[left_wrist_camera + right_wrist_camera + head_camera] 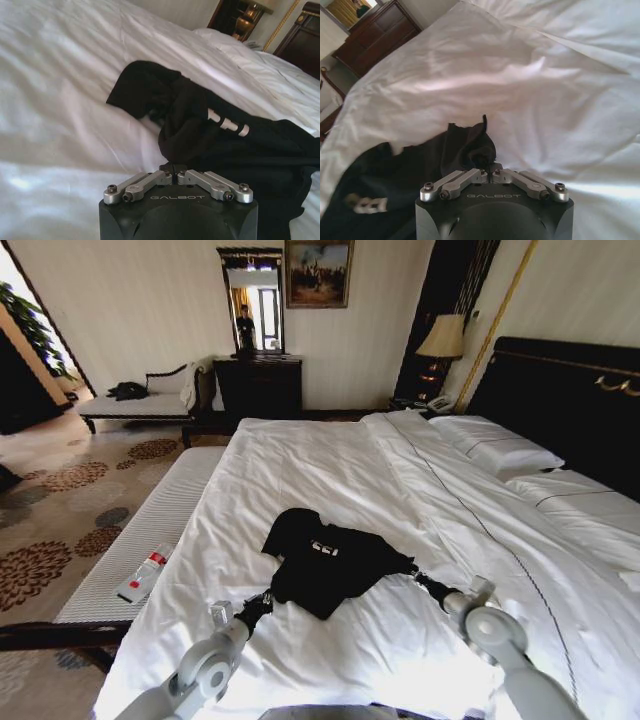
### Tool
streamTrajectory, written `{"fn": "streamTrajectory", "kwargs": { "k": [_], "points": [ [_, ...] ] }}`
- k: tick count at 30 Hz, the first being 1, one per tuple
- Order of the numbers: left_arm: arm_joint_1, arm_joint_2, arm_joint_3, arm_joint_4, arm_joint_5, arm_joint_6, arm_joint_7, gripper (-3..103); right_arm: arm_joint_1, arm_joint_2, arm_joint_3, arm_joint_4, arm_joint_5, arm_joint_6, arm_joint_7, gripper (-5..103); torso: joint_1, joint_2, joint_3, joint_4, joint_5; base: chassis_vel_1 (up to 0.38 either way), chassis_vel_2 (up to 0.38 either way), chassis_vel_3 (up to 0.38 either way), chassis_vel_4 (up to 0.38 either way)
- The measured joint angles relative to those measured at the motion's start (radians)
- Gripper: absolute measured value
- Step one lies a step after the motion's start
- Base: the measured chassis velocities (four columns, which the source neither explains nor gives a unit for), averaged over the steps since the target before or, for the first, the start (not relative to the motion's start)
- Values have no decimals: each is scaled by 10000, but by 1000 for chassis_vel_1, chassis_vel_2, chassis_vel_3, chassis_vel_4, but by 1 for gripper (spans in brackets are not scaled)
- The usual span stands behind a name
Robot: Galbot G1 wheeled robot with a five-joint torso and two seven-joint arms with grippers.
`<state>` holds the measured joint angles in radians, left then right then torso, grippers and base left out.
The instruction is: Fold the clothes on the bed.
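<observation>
I see the top (330, 562) lying crumpled on the white duvet (330, 480), near the foot of the bed (560, 390). My left gripper (173, 169) has its fingers pinched together on the top's near edge, at its left side. My right gripper (489, 167) is likewise clamped on a bunched corner of the top at its right side.

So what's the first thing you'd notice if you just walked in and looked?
The black top, crumpled with a bit of white lettering showing, stands out against the big white duvet near the foot of the bed. The left gripper and right gripper are each shut on an edge of it, one at each side. Behind, a dark headboard rises beside a lamp.
</observation>
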<state>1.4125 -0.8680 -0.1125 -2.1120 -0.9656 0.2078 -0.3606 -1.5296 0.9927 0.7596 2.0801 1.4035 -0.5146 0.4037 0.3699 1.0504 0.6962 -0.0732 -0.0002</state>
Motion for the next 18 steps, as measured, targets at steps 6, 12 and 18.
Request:
{"fn": "streamTrajectory", "kwargs": {
  "k": [6,12,18],
  "points": [
    [202,261,-535,-601,-298,11,-100,0,-502,-8,871,1608,1354,-780,1281,0,0,2,0,-1,0,0,0,0,0],
    [674,515,-1630,-1385,-969,72,-197,0,-938,-92,1643,2764,3324,-1767,2871,0,0,2,0,-1,2,0,0,0,0],
    [1090,595,-2495,-1411,-1377,265,-310,0,-1949,175,1529,3216,3609,-2206,4136,0,0,3,-1,-1,-1,0,0,0,0]
  ]
}}
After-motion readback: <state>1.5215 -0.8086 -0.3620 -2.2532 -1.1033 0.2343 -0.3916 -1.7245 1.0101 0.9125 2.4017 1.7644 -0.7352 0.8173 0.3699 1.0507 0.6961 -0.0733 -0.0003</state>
